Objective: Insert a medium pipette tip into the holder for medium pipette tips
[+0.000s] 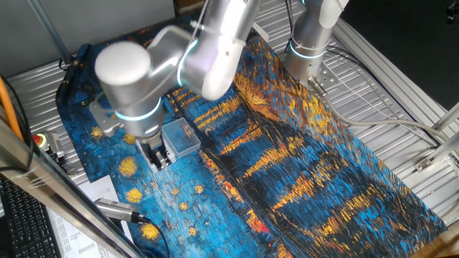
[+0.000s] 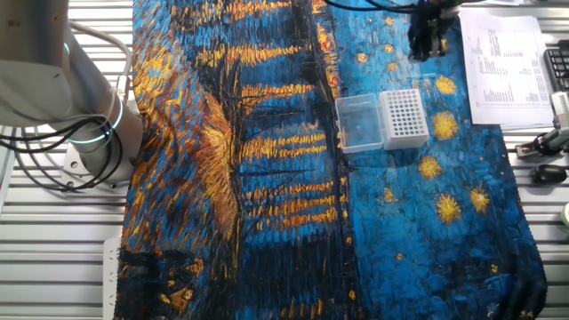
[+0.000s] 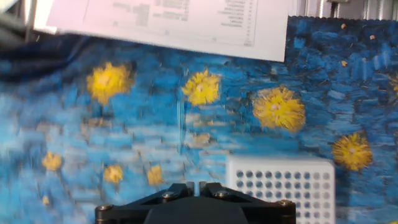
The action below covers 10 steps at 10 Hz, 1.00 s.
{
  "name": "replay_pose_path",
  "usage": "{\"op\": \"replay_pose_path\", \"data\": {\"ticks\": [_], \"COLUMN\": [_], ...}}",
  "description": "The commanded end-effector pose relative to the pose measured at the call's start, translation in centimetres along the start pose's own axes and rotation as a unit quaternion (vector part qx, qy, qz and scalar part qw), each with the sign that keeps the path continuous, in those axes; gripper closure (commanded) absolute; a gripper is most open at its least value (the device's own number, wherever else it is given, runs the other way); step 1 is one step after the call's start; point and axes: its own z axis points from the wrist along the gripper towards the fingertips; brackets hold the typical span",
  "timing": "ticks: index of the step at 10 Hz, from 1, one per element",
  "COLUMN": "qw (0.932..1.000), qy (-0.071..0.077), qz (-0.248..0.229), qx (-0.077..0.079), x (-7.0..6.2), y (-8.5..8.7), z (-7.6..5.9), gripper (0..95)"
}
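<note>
The holder for medium pipette tips [image 2: 404, 116] is a small white block with a grid of dark holes, standing on the painted cloth; in the hand view the holder [image 3: 280, 186] sits at the lower right. My gripper [image 2: 427, 49] hovers over the cloth beyond the holder, toward the paper sheet. In the hand view my gripper [image 3: 196, 185] has its jaws nearly together on nothing. A faint clear streak, the medium pipette tip [image 3: 181, 127], lies on the cloth ahead of it. In one fixed view my gripper [image 1: 161, 159] hides the holder.
A clear plastic box [image 2: 359, 123] stands against the holder's side, and the clear box [image 1: 181, 137] also shows beside my hand. A printed paper sheet [image 2: 507, 62] lies past the cloth's edge. A pen-like tool [image 1: 118, 209] rests near the paper. A second arm's base [image 2: 89, 133] stands off the cloth.
</note>
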Motion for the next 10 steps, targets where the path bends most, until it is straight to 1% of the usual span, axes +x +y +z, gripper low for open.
{"op": "replay_pose_path", "data": {"ticks": [1, 2, 3, 5, 6, 7, 8, 10], "qw": [0.9993, 0.9985, 0.9984, 0.999, 0.9992, 0.9993, 0.9994, 0.9997], "qy": [0.025, 0.025, 0.019, 0.007, 0.006, 0.007, 0.005, -0.002], "qz": [-0.026, -0.048, -0.054, -0.045, -0.038, -0.038, -0.033, -0.023], "qx": [0.002, 0.001, -0.001, -0.004, -0.004, -0.004, -0.004, -0.004], "x": [0.2, 0.2, 0.2, 0.0, -1.4, -1.7, -2.3, -2.9], "y": [0.0, 0.0, 0.0, 0.2, 0.7, 0.8, 1.2, 1.4], "z": [-0.1, -0.1, -0.1, 0.1, 0.4, 0.3, 0.6, 1.7], "gripper": [76.0, 76.0, 76.0, 76.0, 76.0, 76.0, 76.0, 76.0]}}
